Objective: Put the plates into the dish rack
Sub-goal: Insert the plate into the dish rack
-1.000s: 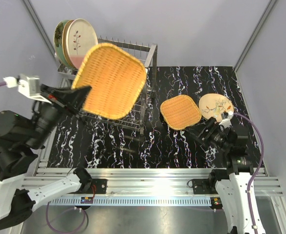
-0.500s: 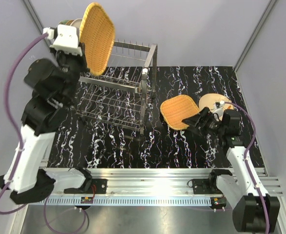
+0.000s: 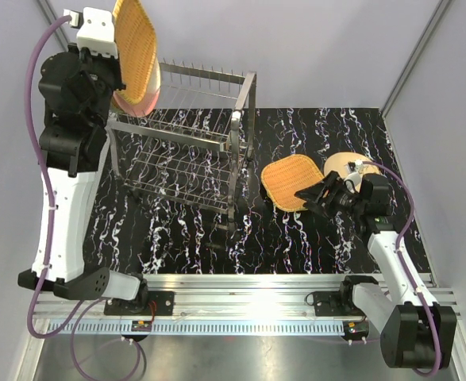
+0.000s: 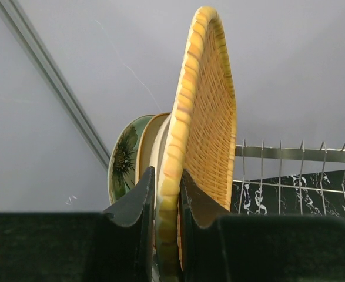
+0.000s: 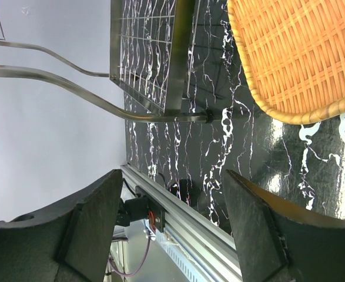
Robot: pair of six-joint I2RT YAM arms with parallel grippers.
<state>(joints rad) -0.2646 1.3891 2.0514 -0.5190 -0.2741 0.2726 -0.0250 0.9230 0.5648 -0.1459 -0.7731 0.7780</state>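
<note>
My left gripper [image 4: 167,194] is shut on the rim of a large orange wicker plate [image 4: 210,117], held on edge high over the left end of the dish rack [image 3: 193,151]. Just behind it, a mint-green flower plate [image 4: 123,158] and a cream plate [image 4: 147,147] stand in the rack. From above, the large wicker plate [image 3: 133,48] hides most of these, with a pink rim [image 3: 141,101] showing below it. A smaller wicker plate [image 3: 294,181] and a beige floral plate [image 3: 352,167] lie on the table. My right gripper [image 3: 316,194] is open well above the table at the smaller wicker plate's near right edge.
The rack's upright prongs [image 4: 290,153] stand to the right of the held plate. In the right wrist view the rack's leg [image 5: 181,59] and looped handle [image 5: 54,82] are beyond the small wicker plate [image 5: 301,53]. The aluminium rail [image 3: 240,286] runs along the near edge.
The left arm has swung up and back, turning the large wicker plate from flat-facing to on edge beside the standing plates. The right gripper has moved a little toward the far side of the table.
</note>
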